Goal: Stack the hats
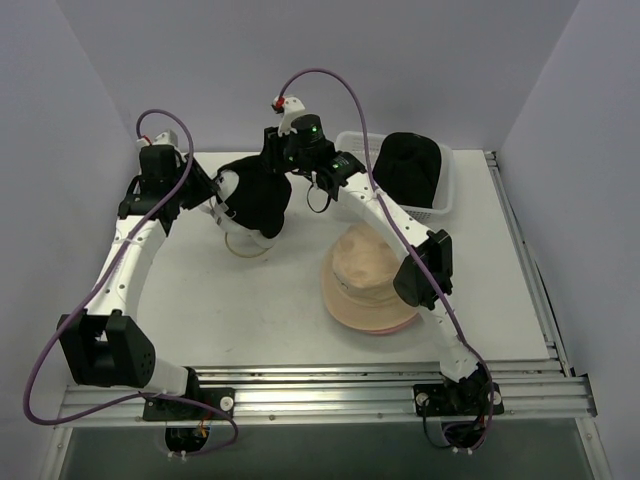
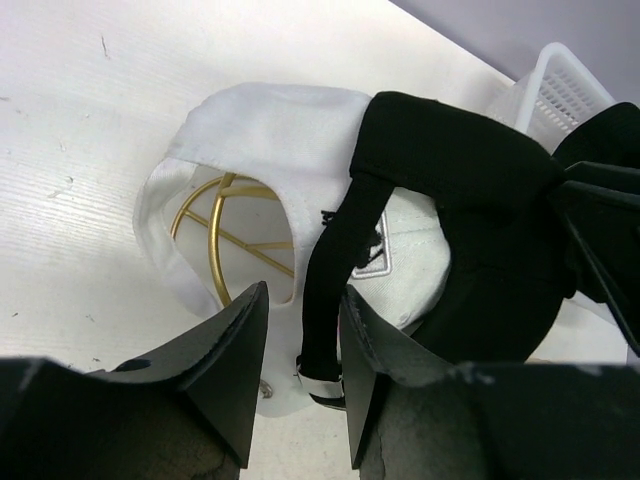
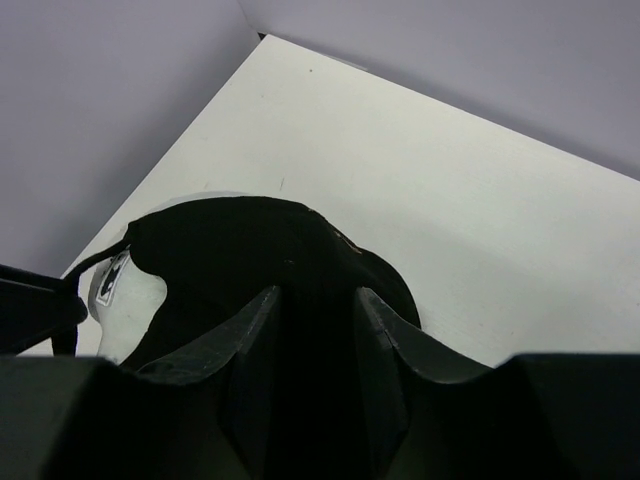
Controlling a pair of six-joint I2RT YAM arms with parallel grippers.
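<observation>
A black cap (image 1: pixel 258 195) lies draped over a white cap (image 1: pixel 228 188) at the back left of the table. In the left wrist view the white cap (image 2: pixel 270 130) sits on a gold wire frame (image 2: pixel 225 230), and the black cap (image 2: pixel 460 200) covers its right side. My left gripper (image 1: pixel 212 200) (image 2: pixel 303 293) is open, with the black cap's back strap (image 2: pixel 330 250) hanging between its fingers. From the far side my right gripper (image 1: pixel 272 178) (image 3: pixel 318 293) stands open over the black cap (image 3: pixel 250 250), dark fabric between its fingers.
A tan bucket hat (image 1: pixel 365 265) sits on a pink hat's brim (image 1: pixel 375 322) at centre right. A black hat (image 1: pixel 410 165) rests in the white mesh basket (image 1: pixel 447 190) (image 2: pixel 565 85) at the back right. Purple walls close in the table.
</observation>
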